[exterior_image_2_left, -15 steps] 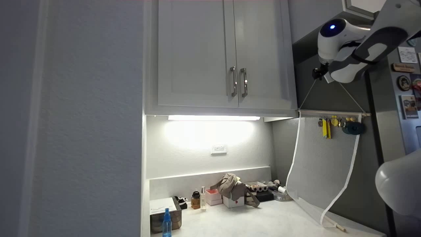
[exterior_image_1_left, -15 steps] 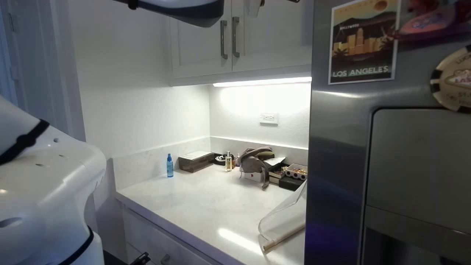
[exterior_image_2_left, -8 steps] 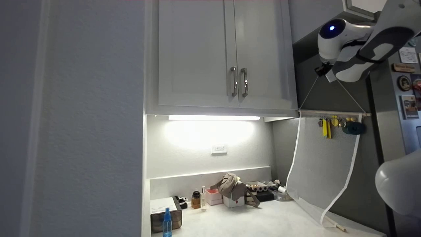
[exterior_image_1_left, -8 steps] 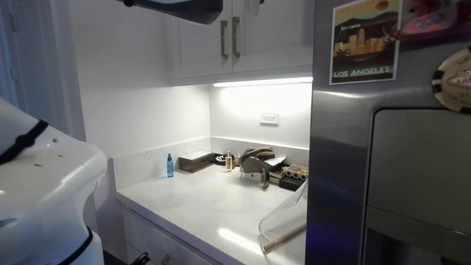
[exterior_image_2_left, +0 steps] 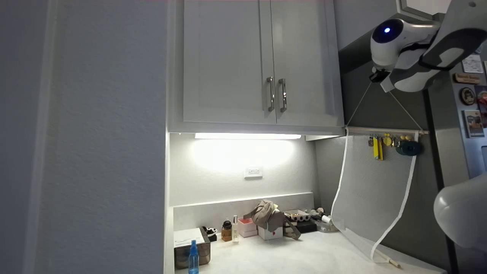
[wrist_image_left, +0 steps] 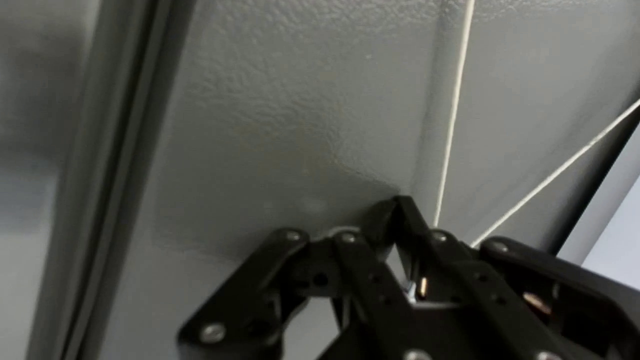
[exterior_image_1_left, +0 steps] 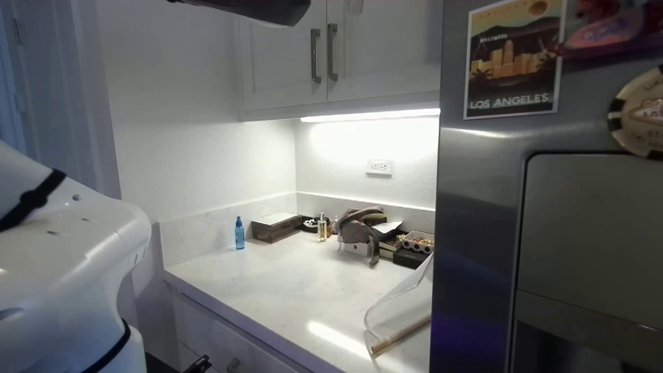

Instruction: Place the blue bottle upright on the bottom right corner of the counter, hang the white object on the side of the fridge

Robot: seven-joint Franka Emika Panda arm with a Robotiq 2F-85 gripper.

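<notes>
One blue bottle, one whitish sheet, two cabinet-door handles and one outlet show.

Bottle: blue. Counter: white. Fridge: grey. Sheet: sheer whitish, white edges. Gripper: black. Left, box: brown, white top. Far right, tray: white, black dots. Poster: yellow, orange, black.

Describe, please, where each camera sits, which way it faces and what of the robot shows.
In an exterior view, the camera sits before the fridge, facing across the counter; the arm shows at left and top.
In an exterior view, it sits beside a wall, facing the cabinets; the arm shows at right.
In the wrist view, it sits behind the fingers, which show at the bottom, and faces the fridge's grey side.
Both exterior views share the blue bottle and the white object.
</notes>
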